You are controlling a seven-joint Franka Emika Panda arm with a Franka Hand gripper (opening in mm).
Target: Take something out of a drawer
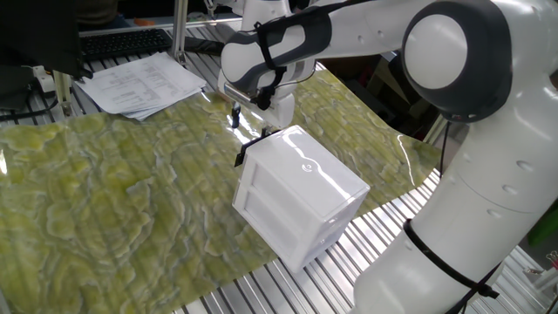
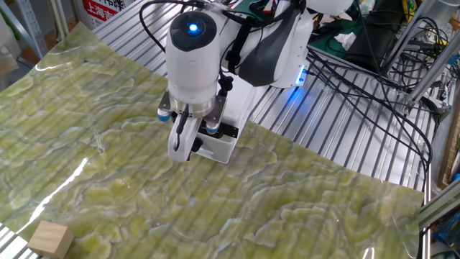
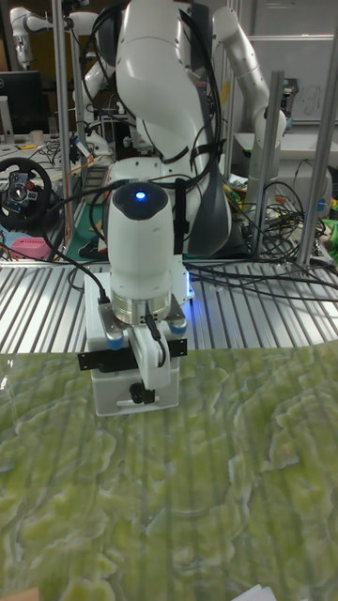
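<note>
The small white two-drawer box (image 1: 301,196) stands on the green mat, and its fronts look flush. The upper drawer (image 1: 255,171) has a long black bar across its front. My gripper (image 2: 187,142) hangs straight down against that front face, right at the bar; it also shows as the gripper (image 3: 152,368) and the gripper (image 1: 257,118). Whether there is a gap between its black-tipped fingers (image 3: 160,362) cannot be made out. A pale-tan wooden cube (image 2: 49,239) lies on the mat, far from the box.
Loose papers (image 1: 139,83) and a keyboard (image 1: 122,42) lie beyond the mat's far edge. The box sits near the mat's edge beside the bare metal slats (image 2: 345,137). Cables (image 2: 374,65) trail behind the robot base. A steering wheel (image 3: 23,183) sits on the left bench.
</note>
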